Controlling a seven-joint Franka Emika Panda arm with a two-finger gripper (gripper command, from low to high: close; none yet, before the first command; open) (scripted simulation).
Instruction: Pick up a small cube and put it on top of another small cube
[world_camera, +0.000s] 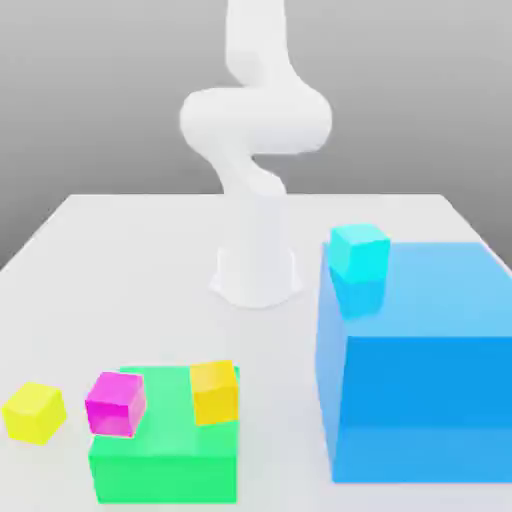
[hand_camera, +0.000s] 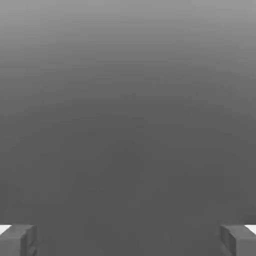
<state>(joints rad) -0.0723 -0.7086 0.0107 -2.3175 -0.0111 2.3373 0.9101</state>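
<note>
Exterior view first: nothing of the task is seen to be done yet; the lemon-yellow cube is found alone on the white table at the lower left of the frame, untouched, with nothing on it or around it; the orange-yellow cube is seen at lower centre, resting on the green block near that block's upper right corner, its top bare; the magenta cube is perched at the green block's upper left corner, between the two yellow ones; a cyan cube is set on the big blue block at the right, well apart from the rest. The white arm is seen rising at upper centre, well away from every cube. In the hand view the fingers are shown spread wide apart at the two lower corners, with nothing between them, and plain grey is faced. So the whole job is judged to be left: the lemon-yellow cube must be reached, gripped, lifted, carried across past the magenta cube, and set down squarely on the orange-yellow one; the magenta neighbour is judged the likeliest thing to be knocked.
</note>
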